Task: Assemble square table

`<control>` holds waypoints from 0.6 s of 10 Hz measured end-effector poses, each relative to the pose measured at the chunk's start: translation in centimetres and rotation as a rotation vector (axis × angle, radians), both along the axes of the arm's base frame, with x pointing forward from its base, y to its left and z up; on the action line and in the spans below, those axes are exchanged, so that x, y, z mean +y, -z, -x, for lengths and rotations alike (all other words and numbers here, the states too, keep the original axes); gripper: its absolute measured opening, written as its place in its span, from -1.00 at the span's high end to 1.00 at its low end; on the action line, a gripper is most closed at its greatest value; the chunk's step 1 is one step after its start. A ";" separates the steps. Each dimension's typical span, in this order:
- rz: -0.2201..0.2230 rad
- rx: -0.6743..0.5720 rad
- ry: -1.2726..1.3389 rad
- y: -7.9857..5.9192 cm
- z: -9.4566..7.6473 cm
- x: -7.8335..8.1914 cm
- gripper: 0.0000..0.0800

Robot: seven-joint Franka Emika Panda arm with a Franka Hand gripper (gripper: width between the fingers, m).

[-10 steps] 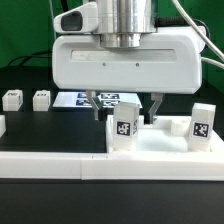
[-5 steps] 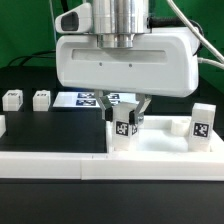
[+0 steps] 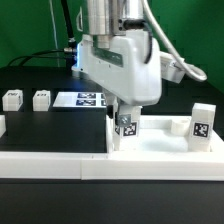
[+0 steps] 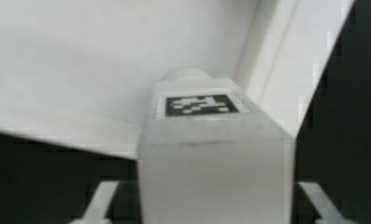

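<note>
The white square tabletop [image 3: 160,146] lies tray-like at the front, and also shows in the wrist view [image 4: 93,60]. A white tagged leg [image 3: 125,131] stands upright in its corner at the exterior view's left. My gripper [image 3: 125,119] is over this leg, turned at an angle, with its fingers on both sides of the leg's top. In the wrist view the leg [image 4: 208,140] fills the space between the fingers [image 4: 107,200]. A second leg [image 3: 200,124] stands in the right corner. Two loose legs [image 3: 12,99] [image 3: 41,98] lie at the back left.
The marker board [image 3: 85,99] lies flat on the black table behind the tabletop. A long low white wall strip [image 3: 50,165] runs along the front. Green cloth hangs at the back.
The fingers, wide apart around the left leg a second ago, closed on it. The hand has since turned about its vertical axis with the leg between the fingers.
</note>
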State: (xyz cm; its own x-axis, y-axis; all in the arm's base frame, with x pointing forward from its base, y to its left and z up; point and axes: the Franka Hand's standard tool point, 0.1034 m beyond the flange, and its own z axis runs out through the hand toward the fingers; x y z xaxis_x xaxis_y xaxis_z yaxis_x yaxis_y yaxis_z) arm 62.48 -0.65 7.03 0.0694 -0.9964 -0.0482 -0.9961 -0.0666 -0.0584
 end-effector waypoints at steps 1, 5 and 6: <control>-0.024 0.007 0.130 0.1 0.1 -0.1 0.27; -0.067 0.053 0.484 0.0 0.4 -0.2 0.26; -0.069 0.057 0.543 0.0 0.4 -0.2 0.25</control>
